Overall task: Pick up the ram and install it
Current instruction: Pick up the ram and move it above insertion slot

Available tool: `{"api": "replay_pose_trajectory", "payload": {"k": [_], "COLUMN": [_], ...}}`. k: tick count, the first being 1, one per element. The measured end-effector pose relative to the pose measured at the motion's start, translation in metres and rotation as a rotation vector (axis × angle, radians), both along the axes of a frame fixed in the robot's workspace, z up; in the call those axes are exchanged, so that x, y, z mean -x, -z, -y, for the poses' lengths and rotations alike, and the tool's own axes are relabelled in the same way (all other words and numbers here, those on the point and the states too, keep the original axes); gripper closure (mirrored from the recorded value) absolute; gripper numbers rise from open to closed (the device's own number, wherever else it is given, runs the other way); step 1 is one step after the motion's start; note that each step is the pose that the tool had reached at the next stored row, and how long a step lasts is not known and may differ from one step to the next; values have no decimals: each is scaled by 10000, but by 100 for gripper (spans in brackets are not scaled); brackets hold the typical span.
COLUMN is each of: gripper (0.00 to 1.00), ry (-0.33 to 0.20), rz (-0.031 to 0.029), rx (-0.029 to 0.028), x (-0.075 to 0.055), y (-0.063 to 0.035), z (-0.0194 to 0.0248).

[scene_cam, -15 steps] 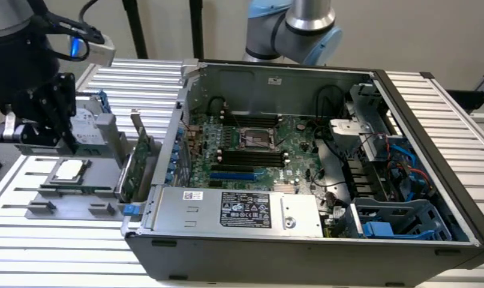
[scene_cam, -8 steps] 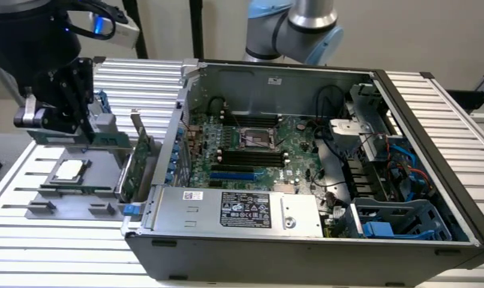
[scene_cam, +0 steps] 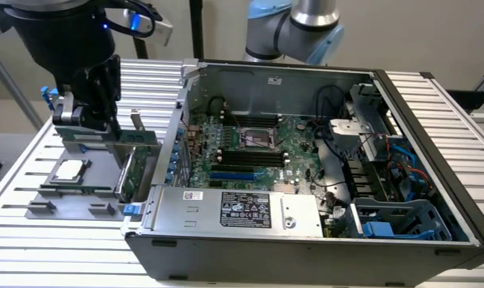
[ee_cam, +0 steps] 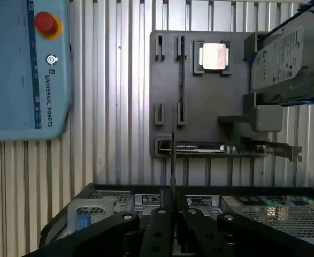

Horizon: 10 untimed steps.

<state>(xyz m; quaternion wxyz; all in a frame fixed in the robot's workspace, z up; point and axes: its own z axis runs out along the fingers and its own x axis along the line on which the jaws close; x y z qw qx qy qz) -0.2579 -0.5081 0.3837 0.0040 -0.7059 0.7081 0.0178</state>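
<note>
Gripper (ee_cam: 173, 206) is closed down to a narrow gap w/ the ram (ee_cam: 172, 160) pinched between its fingers. In the wrist view the stick shows edge-on, as a thin dark line running straight out from the tips. Ram is therefore in the tool, not in the machine. In the exterior view the arm's black head hangs over the gray parts tray (ee_cam: 210, 107), which sits on the slatted table (scene_cam: 18, 240) just beside the open PC case (scene_cam: 306, 252), on the exterior view's left of it. Whether the ram's free end touches the tray or is a bit clear of it, can't tell. Also on the tray: a square CPU (ee_cam: 214, 56) w/ silver lid lying flat, a silver hard drive (ee_cam: 285, 59) w/ blue rails at one end, and a green expansion card (ee_cam: 221, 149) w/ metal bracket standing on edge on the tray side nearest the case. Inside the case the motherboard (scene_cam: 258, 150) lies exposed, w/ a row of long black slots (scene_cam: 250, 157) below the CPU socket and a silver power supply (scene_cam: 234, 210) along the near wall. A light-blue teach pendant (ee_cam: 23, 69) w/ red stop button (ee_cam: 45, 22) rests on the table, well apart from the tray.
</note>
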Motion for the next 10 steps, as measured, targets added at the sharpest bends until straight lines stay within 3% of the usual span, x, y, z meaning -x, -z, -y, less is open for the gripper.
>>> {"api": "replay_pose_trajectory", "payload": {"k": [4,10], "gripper": [100,100], "ry": [-1,0], "rz": [0,0], "rx": [-63,-105], "x": [-182,-455], "y": [-3,-4], "z": [0,0]}}
